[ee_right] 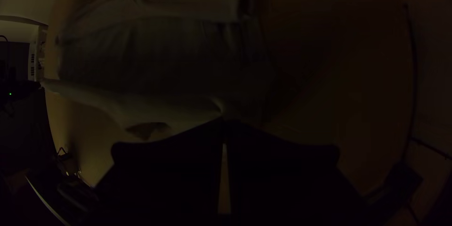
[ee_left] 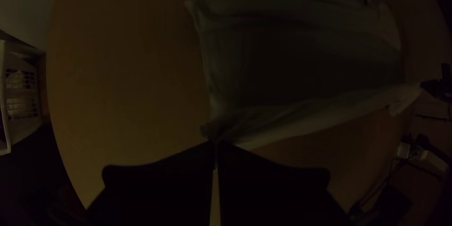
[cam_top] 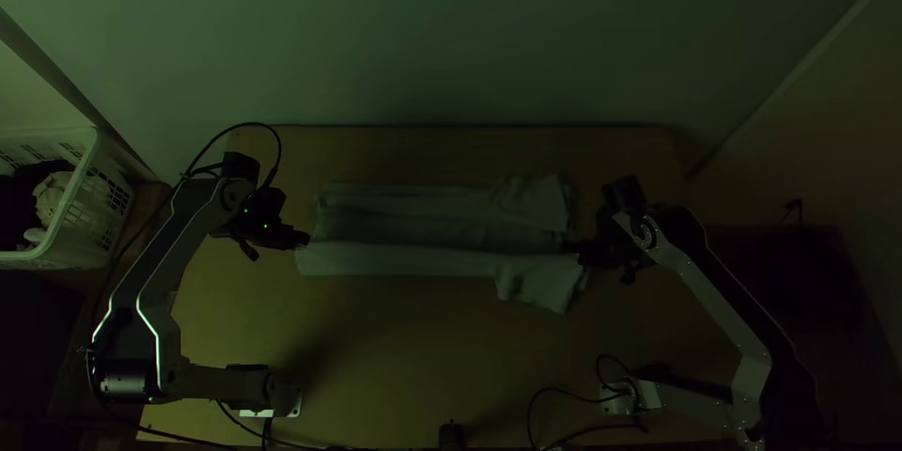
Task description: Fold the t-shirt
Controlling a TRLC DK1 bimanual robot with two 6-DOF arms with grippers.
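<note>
Left pincer, at 9 o'clock, and right pincer, at 3 o'clock, are closed on the t-shirt; both should move evenly, with the held edge taut.

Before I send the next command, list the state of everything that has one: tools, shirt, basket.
Pale cloth t-shirt: partly folded, long across the table, near strip gripped at both ends.
Left black two-fingered tool: shut on the t-shirt.
Right black two-fingered tool: shut on the t-shirt.
White slatted plastic basket: open-topped, with pale and dark contents.
</note>
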